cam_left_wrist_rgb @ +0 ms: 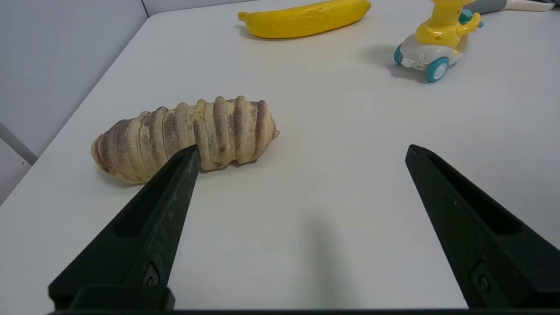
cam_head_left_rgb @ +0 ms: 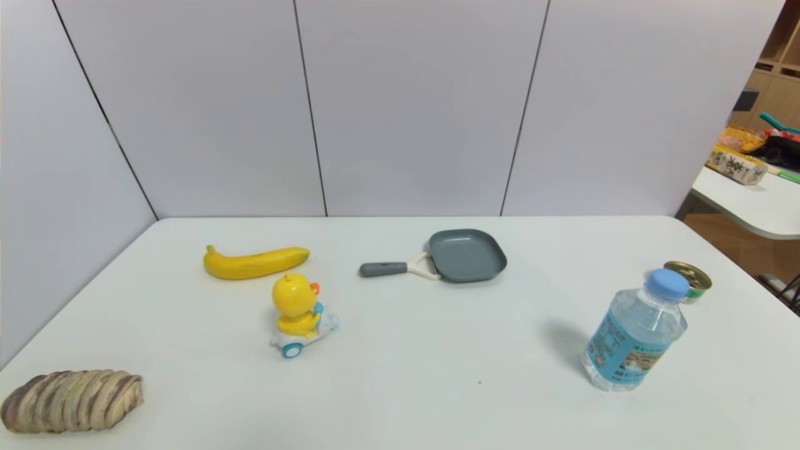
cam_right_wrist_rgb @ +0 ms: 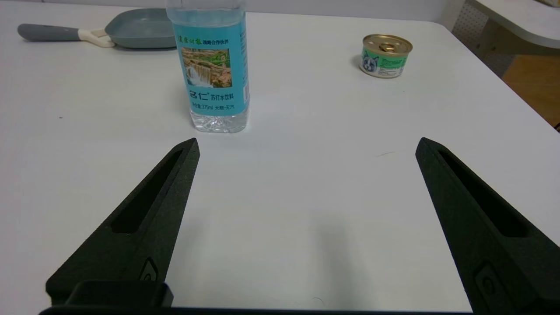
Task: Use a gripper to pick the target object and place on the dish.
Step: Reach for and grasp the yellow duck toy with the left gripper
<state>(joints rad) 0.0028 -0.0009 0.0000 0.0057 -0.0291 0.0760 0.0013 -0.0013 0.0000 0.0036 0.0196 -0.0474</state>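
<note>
Head view: nothing started yet. The duck (cam_head_left_rgb: pixel 300 312) sits on its cart at the table's left-middle, untouched, just nearer than the banana (cam_head_left_rgb: pixel 256 262). The pan (cam_head_left_rgb: pixel 465 255) is empty, farther back and to the right of the duck, handle pointing left.

My left gripper (cam_left_wrist_rgb: pixel 302 153) hovers low over the near-left corner w/ jaws spread wide, holding nothing, bread roll (cam_left_wrist_rgb: pixel 183 138) by one tip, duck ahead to the right. My right gripper (cam_right_wrist_rgb: pixel 306 146) is wide too, empty, near-right side, facing the water bottle (cam_right_wrist_rgb: pixel 212 65) & tin can (cam_right_wrist_rgb: pixel 386 55).

Left to do: reach, grab, carry, drop, i.e. everything. Left arm looks closer.
</note>
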